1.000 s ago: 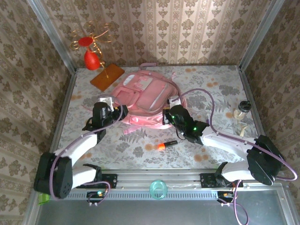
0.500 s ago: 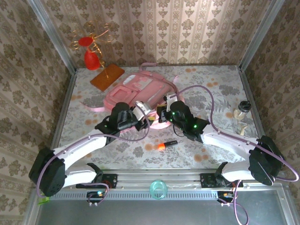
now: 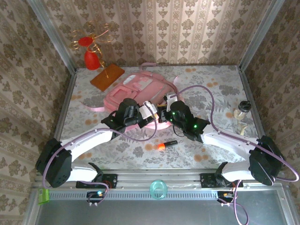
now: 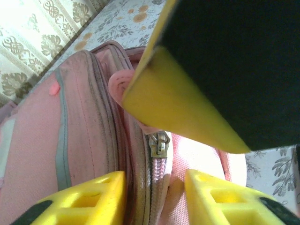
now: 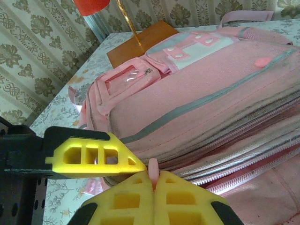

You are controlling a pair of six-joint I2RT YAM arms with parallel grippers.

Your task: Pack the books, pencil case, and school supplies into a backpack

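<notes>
Right gripper (image 5: 153, 177) is closed, pinching a small pink tab (image 5: 153, 165) at the near edge of the pink backpack (image 3: 136, 89); left gripper (image 4: 154, 187), just beside it, has its fingers apart, astride the backpack's zipper (image 4: 159, 146); the orange-and-black marker (image 3: 166, 145) lies on the surface (image 3: 211, 79), apart from both, toward the arm bases.

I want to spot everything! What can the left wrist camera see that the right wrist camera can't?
Left wrist camera's extra: the metal zipper pull, sitting between the parted yellow fingers of the left gripper.
Right wrist camera's extra: the orange-brown board with its gold wire stand, and the backpack's pale patch.
Both share: the pink backpack and the little pink tab that the right gripper pinches shut.
</notes>
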